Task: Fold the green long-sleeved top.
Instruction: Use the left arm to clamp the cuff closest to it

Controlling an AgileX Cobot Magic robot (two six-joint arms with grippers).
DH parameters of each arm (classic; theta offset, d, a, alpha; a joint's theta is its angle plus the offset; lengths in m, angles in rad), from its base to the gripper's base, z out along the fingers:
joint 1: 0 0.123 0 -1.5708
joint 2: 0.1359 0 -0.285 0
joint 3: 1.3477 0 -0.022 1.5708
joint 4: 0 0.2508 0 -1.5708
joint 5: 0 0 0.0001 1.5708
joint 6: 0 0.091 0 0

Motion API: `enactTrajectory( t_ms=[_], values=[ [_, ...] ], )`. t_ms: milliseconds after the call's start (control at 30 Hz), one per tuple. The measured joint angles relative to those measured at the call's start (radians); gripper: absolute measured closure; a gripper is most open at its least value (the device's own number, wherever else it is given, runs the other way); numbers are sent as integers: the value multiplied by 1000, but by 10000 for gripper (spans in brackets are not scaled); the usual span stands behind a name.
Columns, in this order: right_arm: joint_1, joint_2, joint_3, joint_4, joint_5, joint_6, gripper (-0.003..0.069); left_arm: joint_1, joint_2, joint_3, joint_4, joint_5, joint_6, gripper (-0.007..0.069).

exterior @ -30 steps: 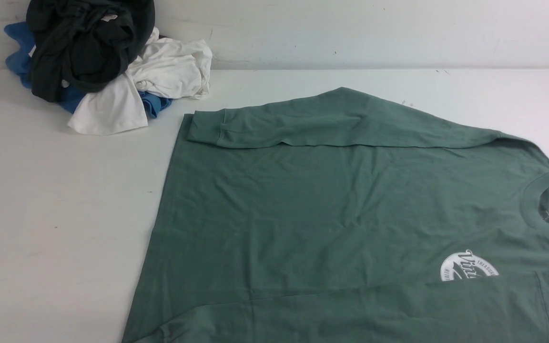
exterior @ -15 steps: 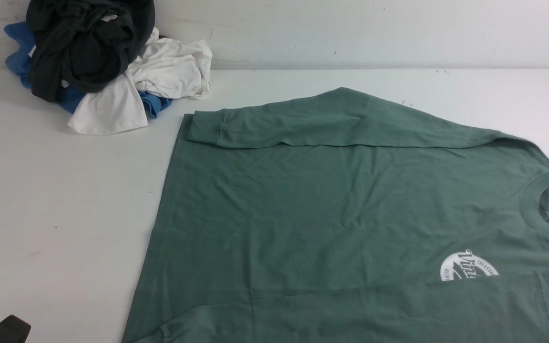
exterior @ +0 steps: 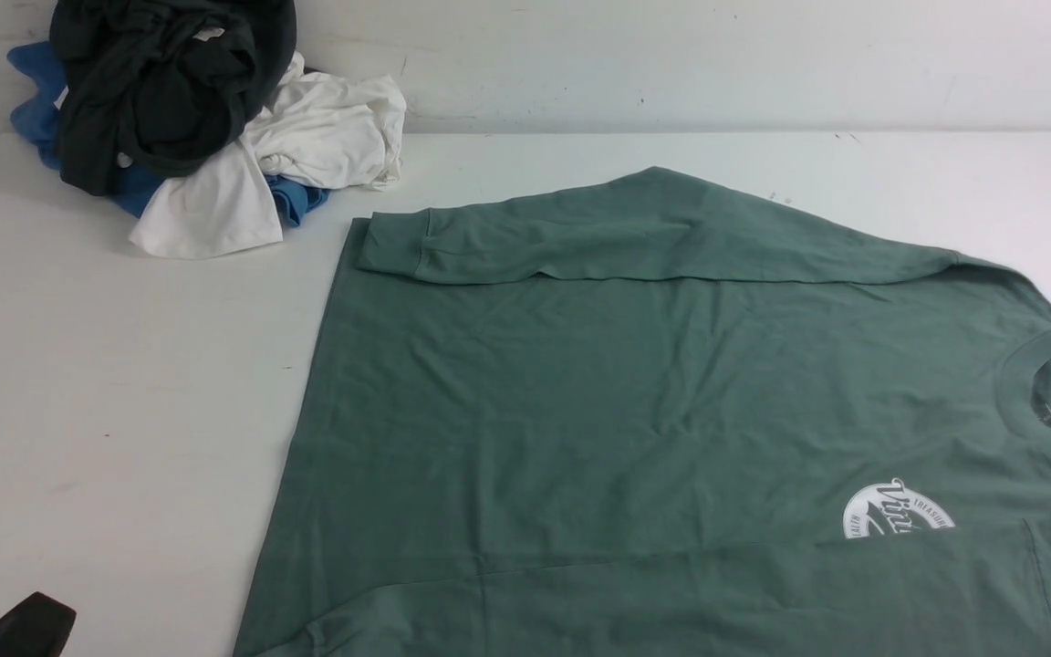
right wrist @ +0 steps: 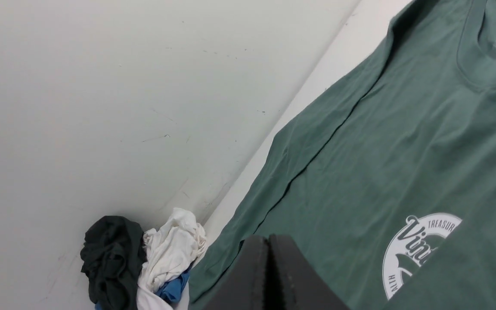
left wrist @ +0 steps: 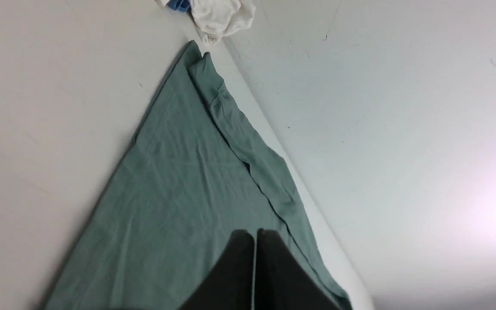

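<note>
The green long-sleeved top (exterior: 635, 411) lies flat on the white table, collar (exterior: 1050, 383) to the right, white round logo (exterior: 895, 511) near the front right. Its far sleeve (exterior: 635, 237) is folded across the body, cuff toward the left; the near sleeve (exterior: 671, 593) also lies over the body and covers part of the logo. My left gripper (left wrist: 255, 232) hangs above the bare table left of the top (left wrist: 179, 206), shut and empty; a dark part of it shows at the front view's lower left corner (exterior: 19, 630). My right gripper (right wrist: 268, 237) is shut and empty above the top (right wrist: 381, 163); the front view does not show it.
A heap of clothes sits at the table's far left corner: a blackish garment (exterior: 161, 82), a white one (exterior: 306, 146) and a blue one (exterior: 37, 100). A white wall (exterior: 671, 64) runs along the table's far edge.
The left gripper's dark tip has risen further into the front view's lower left corner. The top has not moved.
</note>
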Motion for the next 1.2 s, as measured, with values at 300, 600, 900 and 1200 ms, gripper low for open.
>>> enactTrajectory(
  t_ms=[300,600,900,1200],
  values=[
    [0,0,0,-9,-18,-85,673,0,24,-225,1,68,595,631],
    [0,138,-217,-99,19,-469,673,0,443,-499,187,335,712,631],
    [31,652,-737,-240,447,-727,673,-114,949,-968,613,901,723,631],
    [233,936,-934,-245,886,-733,673,-371,1252,-1040,700,940,723,584]
  ],
)
